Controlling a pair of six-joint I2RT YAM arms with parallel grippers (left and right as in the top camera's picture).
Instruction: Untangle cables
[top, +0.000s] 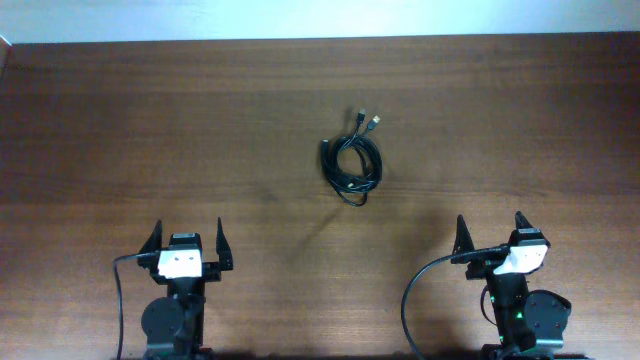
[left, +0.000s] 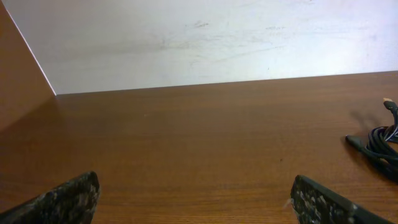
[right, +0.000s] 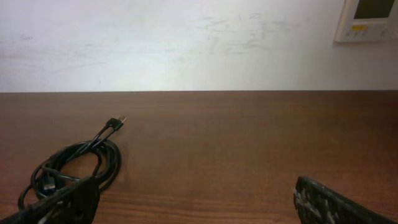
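Note:
The cables (top: 350, 163) lie as one tangled black coil on the wooden table, a little right of centre, with two plug ends pointing up and right, one silver-tipped (top: 375, 121). The coil shows at the right edge of the left wrist view (left: 382, 144) and at the lower left of the right wrist view (right: 74, 165). My left gripper (top: 187, 240) is open and empty near the front left, far from the coil. My right gripper (top: 490, 230) is open and empty near the front right, also apart from the coil.
The wooden table (top: 200, 130) meets a white wall at the back. Thin black wires run from both grippers. A white wall panel (right: 367, 18) shows at the top right of the right wrist view.

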